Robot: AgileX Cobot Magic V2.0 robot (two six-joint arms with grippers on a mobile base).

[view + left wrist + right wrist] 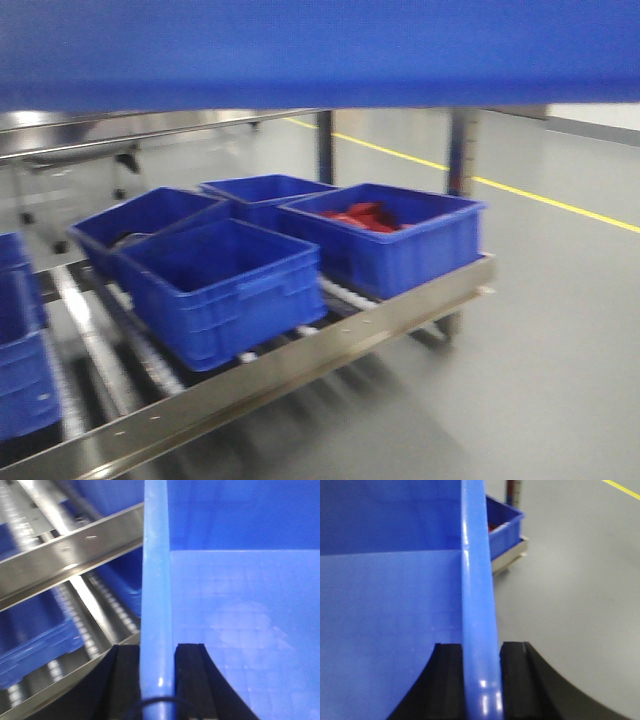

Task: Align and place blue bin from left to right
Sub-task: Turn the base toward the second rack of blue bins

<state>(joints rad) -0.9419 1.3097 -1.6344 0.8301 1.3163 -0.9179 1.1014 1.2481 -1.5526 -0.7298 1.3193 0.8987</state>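
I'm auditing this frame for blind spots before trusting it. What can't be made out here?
- Front view: the blue bin fills the top edge, hiding both claws and the upper part of the rack.
- Front view: red items in the right-hand crate are too blurred to identify.
- Front view: the left-edge crate is cut off.
- Wrist views: left claw and right claw clamp the bin's rim; its underside is out of frame.

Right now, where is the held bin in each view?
Front: the bin fills the top strip, above the rack.
Left wrist: its rim runs vertically through the left gripper, interior to the right; rack at left.
Right wrist: rim through the right gripper, interior to the left; rack upper right.
Shared landmark: the rack.
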